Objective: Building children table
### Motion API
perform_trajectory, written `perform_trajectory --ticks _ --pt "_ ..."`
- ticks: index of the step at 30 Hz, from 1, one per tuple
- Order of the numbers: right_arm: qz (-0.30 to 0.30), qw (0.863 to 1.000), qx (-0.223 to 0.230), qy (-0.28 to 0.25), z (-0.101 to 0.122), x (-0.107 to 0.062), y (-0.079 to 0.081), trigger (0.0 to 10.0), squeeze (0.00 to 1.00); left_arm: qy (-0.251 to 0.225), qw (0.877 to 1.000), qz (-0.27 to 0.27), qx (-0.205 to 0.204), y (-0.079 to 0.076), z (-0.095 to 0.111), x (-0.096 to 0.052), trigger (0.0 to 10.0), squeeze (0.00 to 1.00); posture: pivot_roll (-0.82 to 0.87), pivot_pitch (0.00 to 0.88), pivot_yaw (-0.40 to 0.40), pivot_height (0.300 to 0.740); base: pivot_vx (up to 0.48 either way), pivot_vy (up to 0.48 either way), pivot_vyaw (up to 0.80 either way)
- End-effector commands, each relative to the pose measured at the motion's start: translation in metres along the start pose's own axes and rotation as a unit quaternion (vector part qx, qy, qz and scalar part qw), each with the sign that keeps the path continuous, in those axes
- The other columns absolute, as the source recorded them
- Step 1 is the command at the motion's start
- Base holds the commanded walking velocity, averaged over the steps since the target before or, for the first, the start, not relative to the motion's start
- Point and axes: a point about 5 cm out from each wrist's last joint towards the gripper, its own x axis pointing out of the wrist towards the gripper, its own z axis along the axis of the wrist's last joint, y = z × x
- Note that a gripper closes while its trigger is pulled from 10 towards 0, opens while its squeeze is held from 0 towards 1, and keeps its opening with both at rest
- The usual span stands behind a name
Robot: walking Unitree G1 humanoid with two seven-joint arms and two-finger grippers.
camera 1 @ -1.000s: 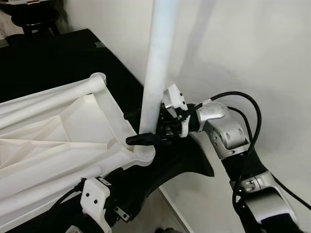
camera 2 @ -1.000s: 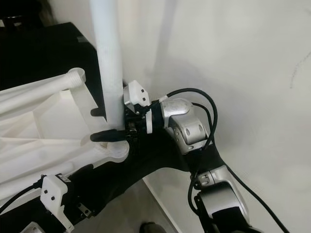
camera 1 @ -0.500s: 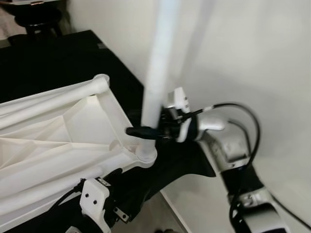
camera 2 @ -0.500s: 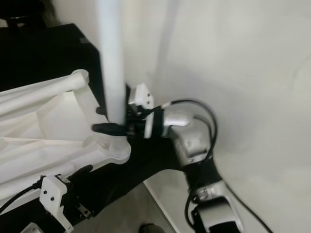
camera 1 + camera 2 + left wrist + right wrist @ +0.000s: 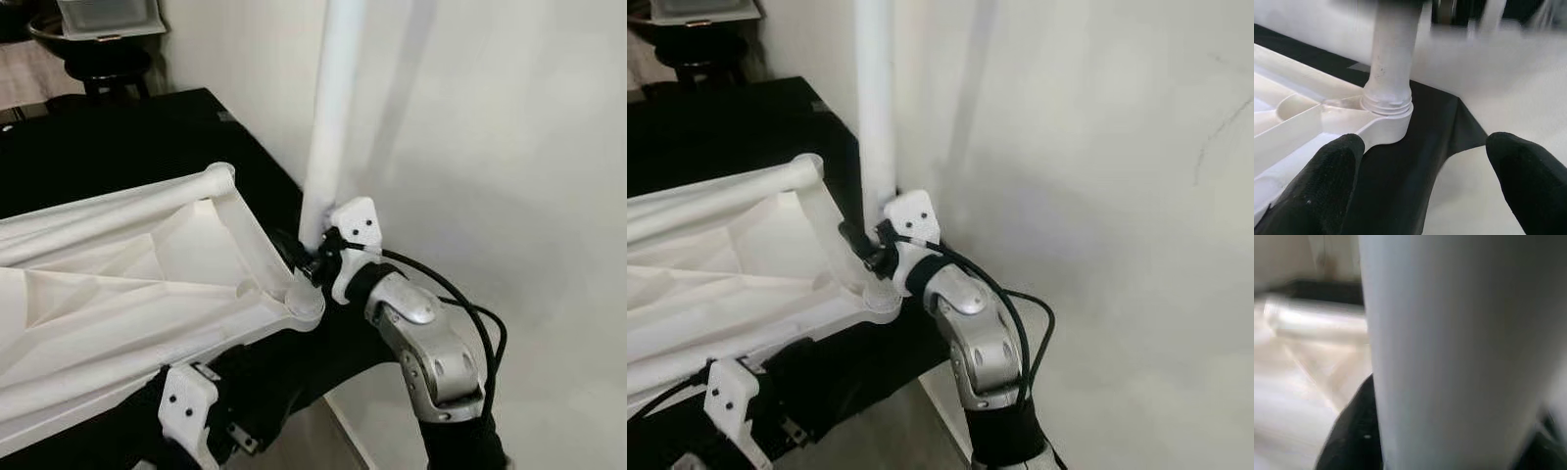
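A white plastic tabletop [image 5: 127, 284] lies upside down on a black surface [image 5: 118, 137]. A white table leg [image 5: 328, 117] stands upright in the tabletop's near right corner socket [image 5: 1387, 105], its threads showing at the joint. My right gripper [image 5: 306, 257] is shut on the leg just above the socket, and the leg [image 5: 1449, 352] looms close in the right wrist view. My left gripper [image 5: 1425, 166] is open, low at the black surface's edge, facing the leg's base with nothing between its fingers [image 5: 1334, 171].
A white wall [image 5: 490, 147] stands close behind the leg, to the right. The black surface ends just past the socket, with pale floor [image 5: 1474, 196] below. A second threaded socket [image 5: 221, 174] sits at the tabletop's far corner. A dark stool holding a white box [image 5: 103, 20] stands at the back.
My right wrist has turned around the leg's base and its forearm has swung down and nearer. The head camera has also shifted. The leg still stands in the socket.
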Motion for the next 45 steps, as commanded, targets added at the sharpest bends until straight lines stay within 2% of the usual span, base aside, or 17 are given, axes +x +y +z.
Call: perform_trajectory --ticks 1,3,4,9,10,14,21,22,24,25,33,38,40,42,43,44,45 --pt "0.060 0.998 0.027 0.012 -0.006 0.003 0.008 10.0 1.00 0.009 1.000 0.004 -0.008 -0.001 -0.005 -0.001 10.0 0.00 -0.20 0.140 -0.092 0.740 0.000 0.000 0.00" --pt "0.127 0.991 0.021 -0.038 0.013 0.004 0.010 10.0 1.00 0.008 1.000 0.003 -0.008 -0.001 -0.005 -0.001 10.0 0.00 -0.20 0.138 -0.092 0.740 0.000 0.000 0.00" --pt "0.188 0.980 0.008 -0.070 0.027 0.001 0.008 10.0 1.00 0.008 1.000 0.002 -0.009 -0.001 -0.005 -0.001 10.0 0.00 -0.20 0.140 -0.091 0.740 0.000 0.000 0.00" --pt "0.289 0.953 -0.041 -0.080 0.035 -0.006 0.001 10.0 1.00 0.009 1.000 0.000 -0.010 -0.002 -0.005 -0.001 10.0 0.00 -0.20 0.140 -0.091 0.740 0.000 0.000 0.00" --pt "0.316 0.944 -0.067 -0.070 0.035 -0.007 -0.003 10.0 0.00 0.009 1.000 -0.001 -0.010 -0.002 -0.005 0.000 10.0 0.00 -0.19 0.142 -0.092 0.740 0.000 0.000 0.00" --pt "0.384 0.917 -0.101 -0.040 0.035 -0.010 -0.015 10.0 0.00 0.008 1.000 0.001 -0.010 -0.002 -0.005 -0.001 10.0 0.00 -0.18 0.145 -0.097 0.740 0.000 0.000 0.00" --pt "0.421 0.901 -0.105 -0.018 0.040 -0.005 -0.029 10.0 0.00 0.008 1.000 0.004 -0.009 -0.003 -0.004 -0.001 10.0 0.00 -0.17 0.153 -0.101 0.740 0.000 0.000 0.00" --pt "0.422 0.901 -0.099 -0.021 0.042 -0.002 -0.033 8.1 0.00 0.008 1.000 0.005 -0.009 -0.003 -0.004 -0.001 10.0 0.00 -0.17 0.155 -0.101 0.740 0.000 0.000 0.00" --pt "0.422 0.901 -0.095 -0.024 0.043 0.000 -0.035 8.1 0.00 0.008 1.000 0.005 -0.009 -0.004 -0.004 -0.001 10.0 0.00 -0.17 0.155 -0.101 0.740 0.000 0.000 0.00" --pt "0.424 0.901 -0.090 -0.024 0.042 0.003 -0.038 0.0 0.00 0.008 1.000 0.005 -0.009 -0.004 -0.004 -0.001 10.0 0.00 -0.17 0.157 -0.102 0.740 0.000 0.000 0.00" --pt "0.446 0.891 -0.081 -0.014 0.035 0.003 -0.045 0.0 0.00 0.008 1.000 0.004 -0.009 -0.004 -0.003 -0.001 10.0 0.00 -0.16 0.165 -0.104 0.740 0.000 0.000 0.00" --pt "0.421 0.905 -0.067 -0.012 0.025 -0.007 -0.051 0.0 0.00 0.007 1.000 0.006 -0.010 -0.002 -0.002 -0.002 10.0 0.00 -0.17 0.185 -0.090 0.740 0.000 0.000 0.00" --pt "0.359 0.932 -0.044 -0.021 0.016 -0.014 -0.051 0.0 0.00 0.009 1.000 0.005 -0.009 -0.001 -0.001 -0.004 10.0 0.00 -0.16 0.198 -0.083 0.740 0.000 0.000 0.00" --pt "0.359 0.932 -0.044 -0.021 0.016 -0.014 -0.051 0.0 0.00 0.009 1.000 0.005 -0.009 -0.001 -0.001 -0.004 10.0 0.00 -0.16 0.198 -0.083 0.740 0.000 0.000 0.00" --pt "0.282 0.959 -0.024 -0.020 0.005 -0.014 -0.047 0.0 0.00 0.010 1.000 0.005 -0.009 0.000 -0.001 -0.005 10.0 0.00 -0.14 0.212 -0.073 0.740 0.000 0.000 0.00" --pt "0.066 0.998 0.016 -0.004 -0.015 -0.008 -0.048 0.0 0.00 0.012 1.000 0.005 -0.008 0.001 0.000 -0.007 10.0 0.00 -0.14 0.230 -0.063 0.740 0.000 0.000 0.00" --pt "0.066 0.998 0.016 -0.004 -0.015 -0.008 -0.048 0.0 0.00 0.012 1.000 0.005 -0.008 0.001 0.000 -0.007 10.0 0.00 -0.14 0.230 -0.063 0.740 0.000 0.000 0.00"
